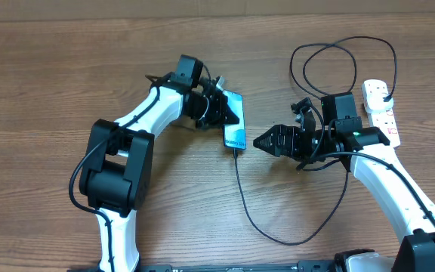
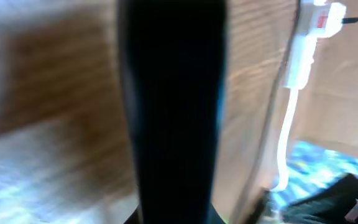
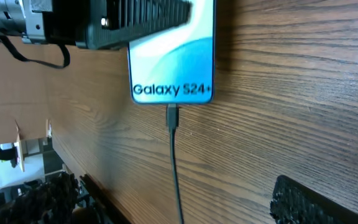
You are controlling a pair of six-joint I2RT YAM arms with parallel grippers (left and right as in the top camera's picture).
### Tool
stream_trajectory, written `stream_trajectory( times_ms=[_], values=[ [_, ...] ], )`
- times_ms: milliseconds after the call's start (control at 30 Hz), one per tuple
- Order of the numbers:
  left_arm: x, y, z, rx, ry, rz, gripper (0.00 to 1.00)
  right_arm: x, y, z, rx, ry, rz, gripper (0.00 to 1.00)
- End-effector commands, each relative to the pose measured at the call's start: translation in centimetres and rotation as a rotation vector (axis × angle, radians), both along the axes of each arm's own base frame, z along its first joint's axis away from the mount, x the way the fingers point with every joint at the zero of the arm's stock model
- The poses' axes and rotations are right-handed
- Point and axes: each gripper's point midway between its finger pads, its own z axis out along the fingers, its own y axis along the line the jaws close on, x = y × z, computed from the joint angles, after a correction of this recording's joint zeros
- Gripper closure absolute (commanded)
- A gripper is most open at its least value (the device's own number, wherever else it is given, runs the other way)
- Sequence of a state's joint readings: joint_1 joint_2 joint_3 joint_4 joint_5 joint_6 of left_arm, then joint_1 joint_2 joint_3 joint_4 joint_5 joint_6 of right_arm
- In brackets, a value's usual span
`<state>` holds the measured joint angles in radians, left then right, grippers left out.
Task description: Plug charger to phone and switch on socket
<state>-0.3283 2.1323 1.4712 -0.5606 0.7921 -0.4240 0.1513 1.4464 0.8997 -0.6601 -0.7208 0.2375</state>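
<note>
The phone is held above the wooden table with its cyan screen lit, and reads "Galaxy S24+" in the right wrist view. My left gripper is shut on the phone's middle. In the blurred left wrist view the phone is a dark bar. The charger's connector tip sits in the phone's port. Its thin black cable runs toward me, curves right and loops back to the black plug in the white socket. My right gripper is open and empty, just right of the connector.
The socket's thick white cord shows in the left wrist view next to the socket. The cable loops lie behind my right arm. The table's edge shows at the lower left of the right wrist view.
</note>
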Motion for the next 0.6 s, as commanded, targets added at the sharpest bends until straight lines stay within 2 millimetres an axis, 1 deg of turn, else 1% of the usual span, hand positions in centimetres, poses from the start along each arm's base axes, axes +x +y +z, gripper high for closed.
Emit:
stream_trajectory(
  times_ms=[0,100,233,433,533,567],
  values=[
    [1.7,1.1,-0.6,0.136,-0.163,-0.045,0.96,0.8,-0.1,1.7,0.000,-0.062,0.002,0.00],
    [2.0,1.5,-1.2,0.193,-0.183,-0.036,0.96,0.7,-0.1,1.7,-0.003,-0.069,0.013,0.00],
    [2.1,1.8,-1.4,0.216,-0.148,0.016,0.96,0.7,-0.1,1.7,-0.003,-0.068,0.013,0.00],
    [1.5,2.0,-2.0,0.225,-0.066,0.065,0.96,0.5,-0.1,1.6,-0.005,-0.056,0.013,0.00],
    [0.3,2.4,-3.9,0.252,0.019,0.066,0.96,0.3,-0.1,1.5,-0.006,-0.046,0.013,0.00],
    [0.0,2.3,-4.3,0.251,0.034,0.061,0.96,0.3,-0.1,1.5,-0.006,-0.045,0.013,0.00]
  ],
)
